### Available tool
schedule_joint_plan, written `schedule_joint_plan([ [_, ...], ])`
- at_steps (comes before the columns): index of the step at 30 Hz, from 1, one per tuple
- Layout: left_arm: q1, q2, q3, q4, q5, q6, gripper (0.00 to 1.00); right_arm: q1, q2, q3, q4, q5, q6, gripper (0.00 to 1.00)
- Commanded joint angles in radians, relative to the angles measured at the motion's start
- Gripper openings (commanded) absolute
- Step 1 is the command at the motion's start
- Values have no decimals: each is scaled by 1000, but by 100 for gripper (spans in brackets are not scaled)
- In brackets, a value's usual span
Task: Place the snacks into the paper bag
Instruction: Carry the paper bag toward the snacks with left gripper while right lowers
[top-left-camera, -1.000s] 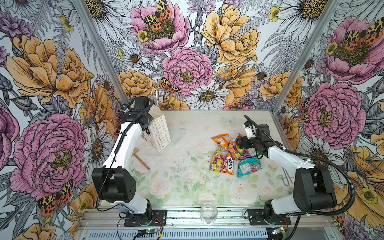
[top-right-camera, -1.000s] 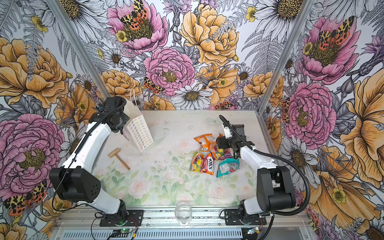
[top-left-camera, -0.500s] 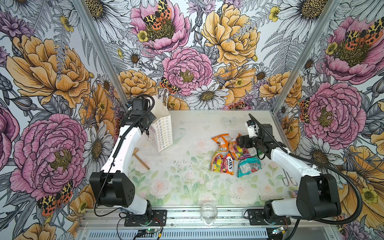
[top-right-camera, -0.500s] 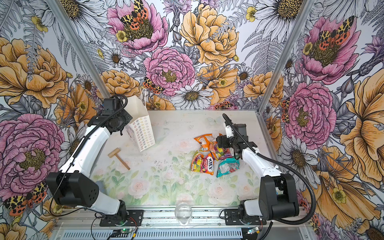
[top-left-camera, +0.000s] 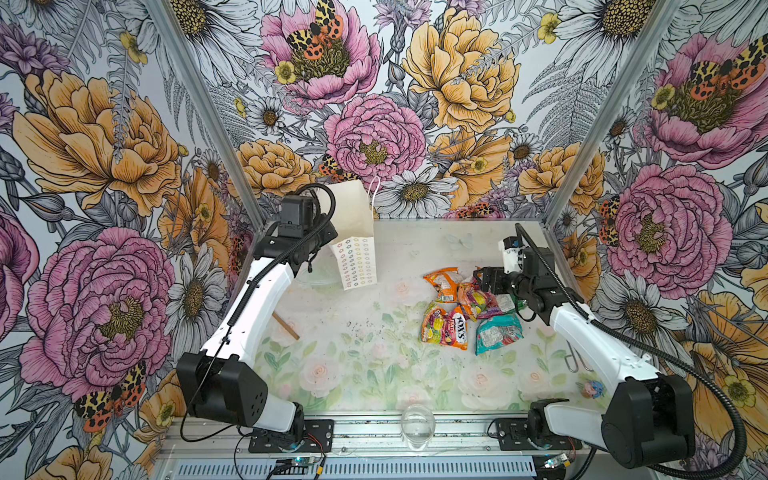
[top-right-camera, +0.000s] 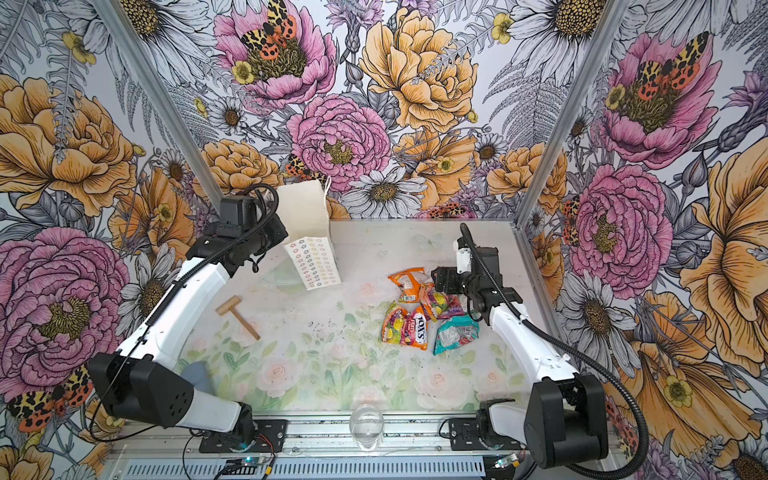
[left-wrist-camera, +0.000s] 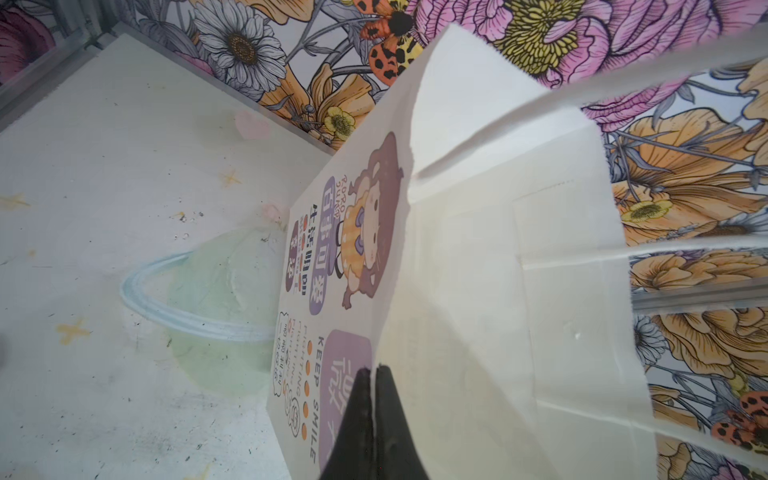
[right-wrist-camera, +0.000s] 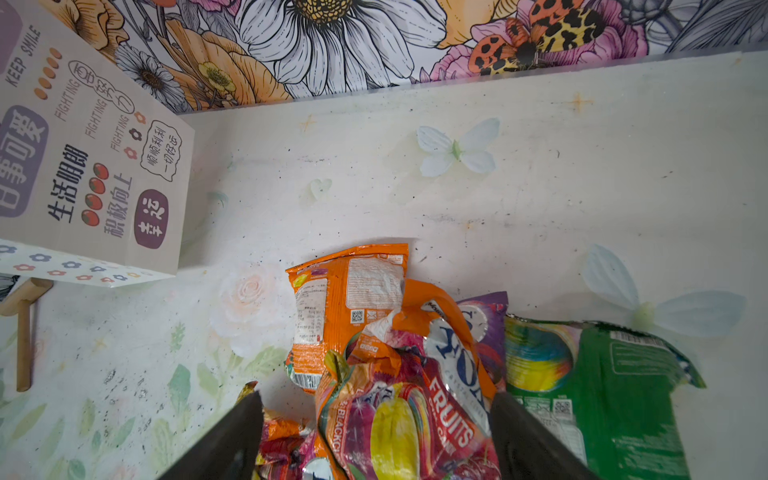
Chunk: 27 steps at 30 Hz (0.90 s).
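Note:
The paper bag (top-left-camera: 356, 261) stands tilted at the back left, its mouth open toward the camera in both top views (top-right-camera: 312, 262). My left gripper (left-wrist-camera: 372, 370) is shut on the bag's rim, one finger inside and one outside. The snacks lie in a pile at the right: an orange packet (top-left-camera: 444, 286), a "FOX'S" packet (top-left-camera: 446, 329), a teal one (top-left-camera: 498, 333) and a green one (right-wrist-camera: 615, 395). My right gripper (right-wrist-camera: 378, 409) hangs open over the pile (top-left-camera: 484, 280), its fingers either side of a crumpled orange fruit packet (right-wrist-camera: 399, 419).
A wooden mallet (top-right-camera: 239, 313) lies left of centre, partly under the left arm. A flat greenish print on the table top shows next to the bag. A glass bowl (top-left-camera: 417, 424) stands on the front rail. A small toy (top-left-camera: 592, 388) lies front right. Flowered walls close in three sides.
The left arm has carried the bag to the right and toward the back, and its mouth now shows open. The right gripper stays over the pile, still open.

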Motion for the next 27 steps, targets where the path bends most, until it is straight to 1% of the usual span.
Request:
schedule_joint_plan([
  [1, -42, -31, 13, 37, 75, 32, 0, 8, -39, 1, -33, -2, 86, 89],
  [5, -79, -43, 15, 37, 123, 40, 0, 8, -38, 29, -91, 2, 139, 90],
  [11, -112, -59, 2, 36, 186, 56, 0, 6, -12, 95, -227, 32, 258, 91],
  [16, -134, -76, -19, 36, 189, 59, 0, 8, 20, 141, -323, 56, 336, 91],
  [20, -145, -85, -45, 35, 183, 59, 0, 8, 38, 137, -343, 70, 383, 92],
  [22, -148, -85, -55, 34, 183, 56, 0, 8, 53, 131, -345, 71, 399, 98],
  [23, -150, -85, -57, 34, 183, 54, 0, 8, 62, 127, -345, 71, 404, 99],
  [27, -165, -78, -62, 33, 166, 44, 0, 9, 108, 126, -343, 78, 412, 100],
])
